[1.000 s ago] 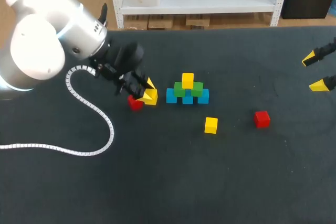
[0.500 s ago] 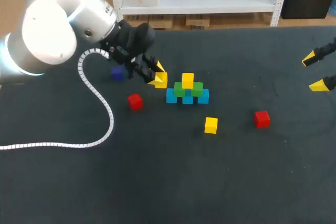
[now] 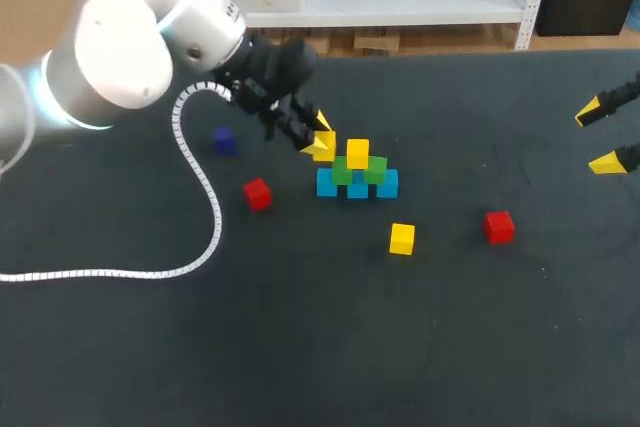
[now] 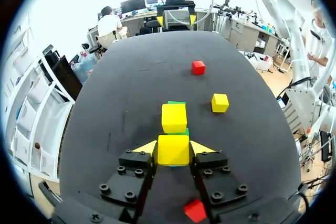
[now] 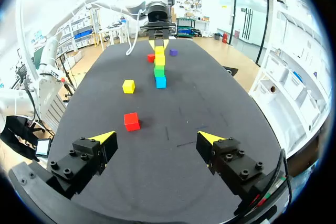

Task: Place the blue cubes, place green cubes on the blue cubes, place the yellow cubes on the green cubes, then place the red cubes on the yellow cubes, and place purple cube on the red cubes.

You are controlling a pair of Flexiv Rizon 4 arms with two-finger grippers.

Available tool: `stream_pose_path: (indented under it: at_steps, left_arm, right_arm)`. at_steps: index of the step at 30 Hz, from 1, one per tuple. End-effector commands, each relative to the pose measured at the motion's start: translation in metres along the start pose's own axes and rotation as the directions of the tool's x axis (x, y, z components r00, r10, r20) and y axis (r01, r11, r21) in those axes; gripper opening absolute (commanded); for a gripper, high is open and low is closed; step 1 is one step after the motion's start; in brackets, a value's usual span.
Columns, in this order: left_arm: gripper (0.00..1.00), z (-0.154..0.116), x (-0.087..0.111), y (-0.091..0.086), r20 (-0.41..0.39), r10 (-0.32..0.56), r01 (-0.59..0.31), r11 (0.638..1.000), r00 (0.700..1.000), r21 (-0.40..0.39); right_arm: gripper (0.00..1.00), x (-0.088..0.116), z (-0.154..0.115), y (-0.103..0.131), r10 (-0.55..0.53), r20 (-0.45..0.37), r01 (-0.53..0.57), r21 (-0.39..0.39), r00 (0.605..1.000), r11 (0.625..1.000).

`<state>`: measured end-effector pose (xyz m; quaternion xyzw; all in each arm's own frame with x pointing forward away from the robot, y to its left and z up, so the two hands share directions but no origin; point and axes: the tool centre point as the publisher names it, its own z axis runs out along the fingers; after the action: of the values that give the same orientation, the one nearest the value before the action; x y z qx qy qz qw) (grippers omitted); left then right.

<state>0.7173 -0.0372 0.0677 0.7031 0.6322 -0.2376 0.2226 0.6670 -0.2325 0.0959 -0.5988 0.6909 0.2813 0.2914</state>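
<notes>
- Head view: my left claw (image 3: 320, 142) hangs just left of the stack (image 3: 357, 175). My right claw (image 3: 606, 133) is well apart from the stack, to its right.
- Left wrist view: the left claw is clamped on a yellow cube (image 4: 173, 149), and the stack is just ahead.
- Right wrist view: the right claw's fingers stand apart over the tabletop (image 5: 173, 108), with the stack far ahead.

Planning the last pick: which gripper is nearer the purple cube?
Left. The left gripper hangs between the purple cube and the stack; the right gripper is far beyond the stack.
</notes>
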Motion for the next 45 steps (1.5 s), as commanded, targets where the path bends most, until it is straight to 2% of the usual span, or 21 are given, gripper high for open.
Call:
stream_pose_path:
  at_steps: [1, 45]
  left_arm:
    - [0.0, 0.003, -0.001, 0.004, -0.002, -0.002, 0.002, 1.0, 1.0, 0.003]
    - [0.0, 0.017, -0.006, -0.003, 0.013, -0.024, 0.024, 1.0, 1.0, -0.009]
  right_arm:
    - [1.0, 0.0, 0.001, -0.001, -0.001, 0.001, 0.001, 0.0, 1.0, 1.0]
    - [1.0, 0.0, 0.001, -0.001, -0.001, 0.001, 0.001, 0.0, 1.0, 1.0]
